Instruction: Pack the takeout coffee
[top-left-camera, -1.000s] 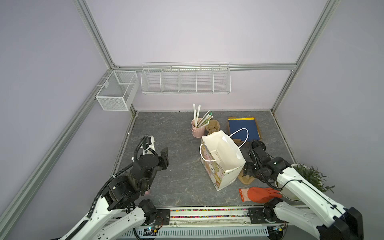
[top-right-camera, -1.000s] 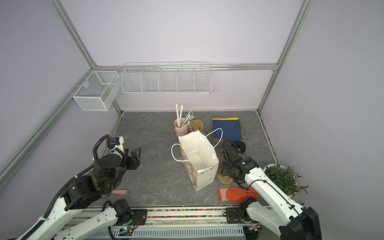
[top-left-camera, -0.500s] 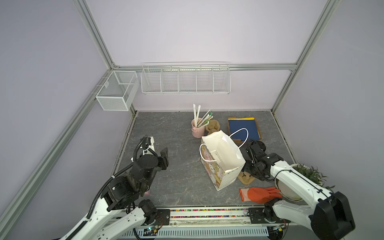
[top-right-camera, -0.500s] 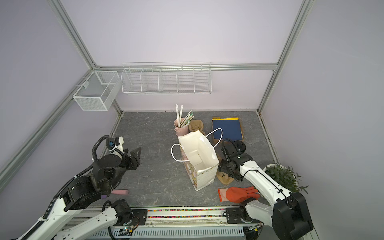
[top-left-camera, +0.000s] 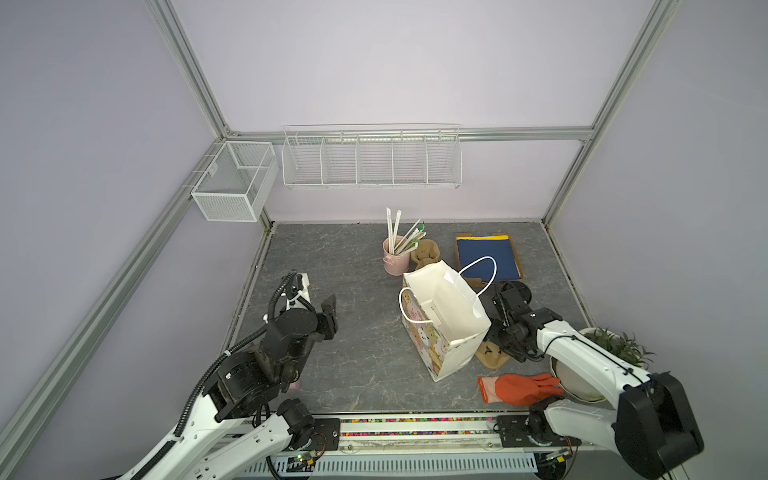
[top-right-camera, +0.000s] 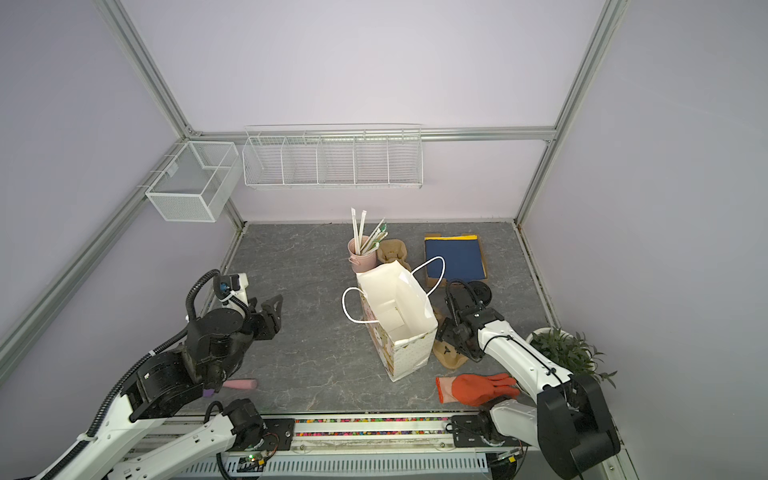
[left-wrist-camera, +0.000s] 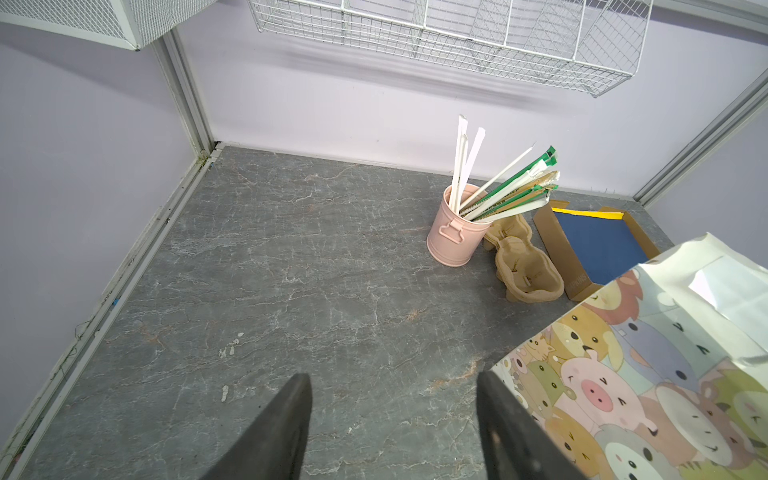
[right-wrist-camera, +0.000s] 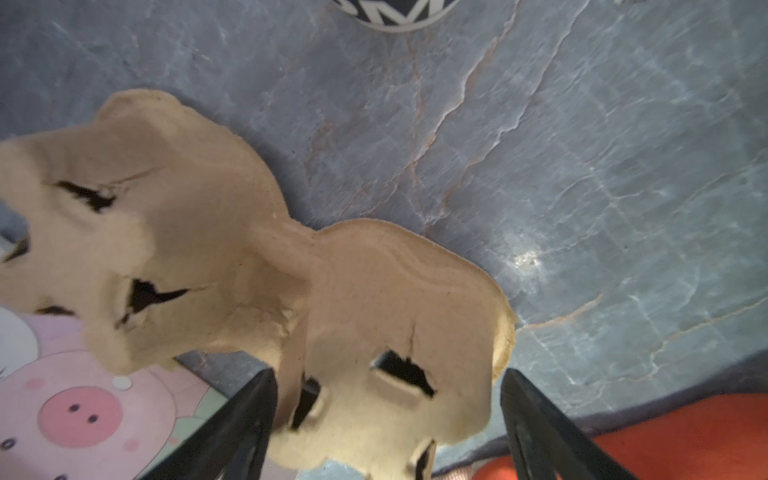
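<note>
The takeout coffee stands as a black round shape just behind my right wrist. Its black wall with white lettering shows at the edge of the right wrist view. My right gripper is open, with its fingers on either side of one end of a brown pulp cup carrier lying flat. The white cartoon-print paper bag stands open just left of it. My left gripper hangs open and empty at the left.
A pink cup of straws and more pulp carriers stand behind the bag. A blue napkin tray is at back right. An orange glove and a potted plant flank my right arm.
My right arm has drawn its elbow in, and its gripper has come down around the carrier's end. The left arm has not moved.
</note>
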